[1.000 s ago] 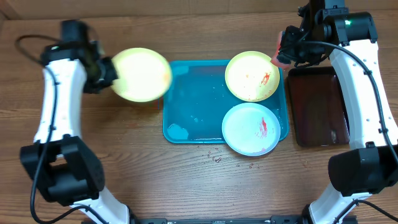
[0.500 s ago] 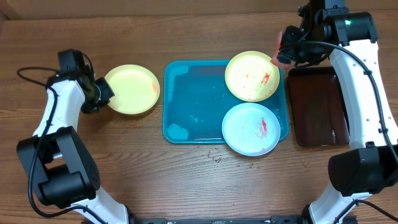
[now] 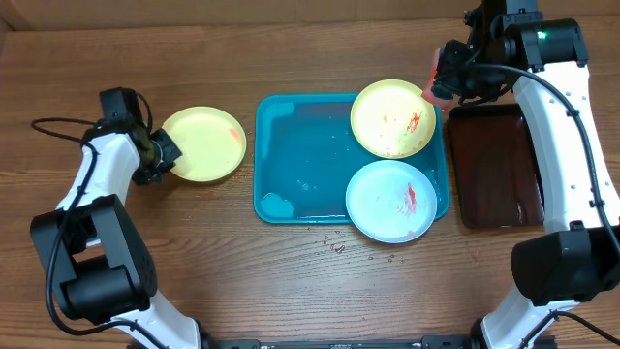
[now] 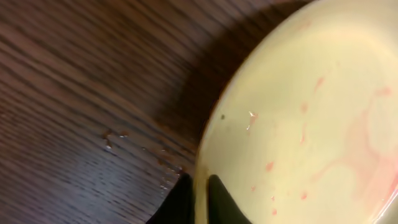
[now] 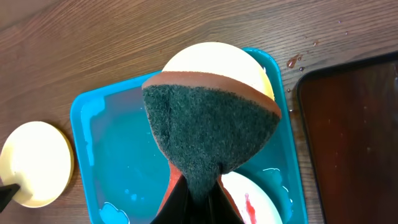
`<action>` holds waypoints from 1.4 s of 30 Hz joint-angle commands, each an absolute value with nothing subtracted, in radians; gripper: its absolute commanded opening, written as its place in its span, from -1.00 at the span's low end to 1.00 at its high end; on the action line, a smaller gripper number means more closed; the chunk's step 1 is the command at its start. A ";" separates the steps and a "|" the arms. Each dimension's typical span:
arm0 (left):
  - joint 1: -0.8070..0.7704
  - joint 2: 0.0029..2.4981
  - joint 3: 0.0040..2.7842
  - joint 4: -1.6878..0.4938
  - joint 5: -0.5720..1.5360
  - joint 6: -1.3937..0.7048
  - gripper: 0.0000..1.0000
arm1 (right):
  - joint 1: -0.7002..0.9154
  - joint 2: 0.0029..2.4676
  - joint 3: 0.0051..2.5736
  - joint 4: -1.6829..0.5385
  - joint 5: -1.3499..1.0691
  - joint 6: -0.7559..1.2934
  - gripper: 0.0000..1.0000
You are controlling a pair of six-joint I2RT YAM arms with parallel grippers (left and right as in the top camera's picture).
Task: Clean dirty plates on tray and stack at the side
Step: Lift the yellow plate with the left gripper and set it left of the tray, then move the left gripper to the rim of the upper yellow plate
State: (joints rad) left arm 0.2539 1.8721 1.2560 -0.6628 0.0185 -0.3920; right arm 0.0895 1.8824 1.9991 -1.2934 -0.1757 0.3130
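1. Change over the last second: left plate [image 3: 203, 143] brought down from mid-air, now lying flat on table [image 3: 291, 281], just left of tray [image 3: 300, 155] and apart from it.
2. Left gripper [image 4: 200, 200] at that plate's outer rim, one finger on each side of it; impossible to tell whether pinching or just slackened.
3. Meaning for the task, as a guess: first plate as good as placed, starting the side stack. Only faint pink streaks on it in the wrist view. Likely next: let go, back away, fetch another.
4. Right gripper [image 5: 198, 202] clamped on sponge [image 5: 211, 130], green scouring face toward the wrist camera, held above the tray's back right corner.
5. Tray: thin film of water and a few droplets on the bare left part; two dirty plates on the right part.
6. Yellow plate [image 3: 392, 118] at back right, riding over the back rim, red specks and a smear inside.
7. Blue plate [image 3: 390, 201] at front right, hanging over the front rim, red smear right of centre; touching the yellow plate or just short of it, hard to say.
8. Dark tray [image 3: 494, 165] just right of the tray, nothing seen in it.
9. Remaining, judged: two of three plates to scrub and stack.
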 commanded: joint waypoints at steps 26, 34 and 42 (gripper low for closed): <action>-0.210 1.852 1.576 -0.827 0.079 -0.303 0.23 | 0.090 1.875 2.002 -1.301 -0.158 0.305 -0.93; -0.384 2.024 1.718 -0.684 0.097 -0.382 0.29 | 0.090 1.875 2.002 -1.303 -0.157 0.305 -0.92; -0.458 2.324 2.119 -0.806 0.131 -0.409 0.26 | 0.090 1.875 2.002 -1.317 -0.157 0.305 -0.93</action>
State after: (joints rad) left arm -0.4389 2.2436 2.0048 -0.7795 0.1120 -0.3748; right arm 0.0895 1.8824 1.9987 -1.3209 -0.1673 0.3130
